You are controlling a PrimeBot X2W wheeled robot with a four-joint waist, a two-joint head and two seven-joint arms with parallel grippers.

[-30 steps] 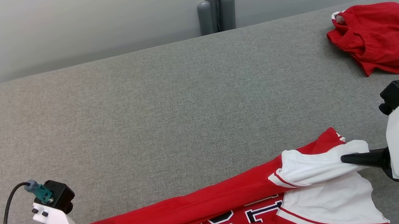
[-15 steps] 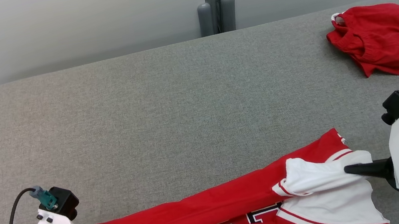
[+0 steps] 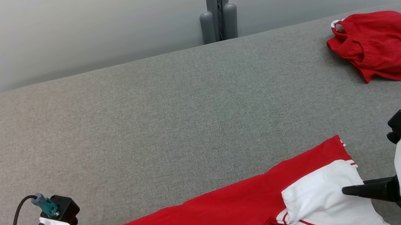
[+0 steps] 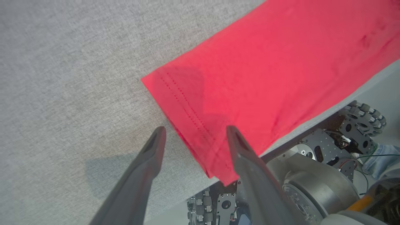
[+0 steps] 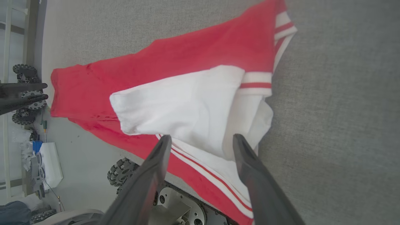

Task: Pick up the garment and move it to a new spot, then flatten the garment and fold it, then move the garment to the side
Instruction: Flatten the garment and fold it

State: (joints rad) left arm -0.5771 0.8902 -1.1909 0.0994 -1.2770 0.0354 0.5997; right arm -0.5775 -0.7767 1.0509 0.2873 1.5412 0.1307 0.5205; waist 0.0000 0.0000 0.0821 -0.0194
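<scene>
Garment: the red jersey with white striped sleeves [image 3: 241, 211] lies folded lengthwise along the near edge of the grey fabric-covered table [image 3: 168, 114], with one white sleeve on top at its right end.
Left gripper [image 4: 196, 129]: the fingers are spread wide, one on either side of the jersey's stitched hem corner, and hold nothing.
Right gripper [image 5: 202, 137]: the fingers stand wide apart above the white sleeve and grip nothing.
Change: a second ago both grippers pinched the upper layer; now it is let go and lies flat, and the dark lettering is covered.
Edges: the jersey's near side hangs past the table's lip, above the robot's wheeled base [image 4: 312, 181].
Open room: bare table stretches beyond the jersey to the far edge. The crumpled red shorts [image 3: 380, 43] sit at the far right corner, well apart.
</scene>
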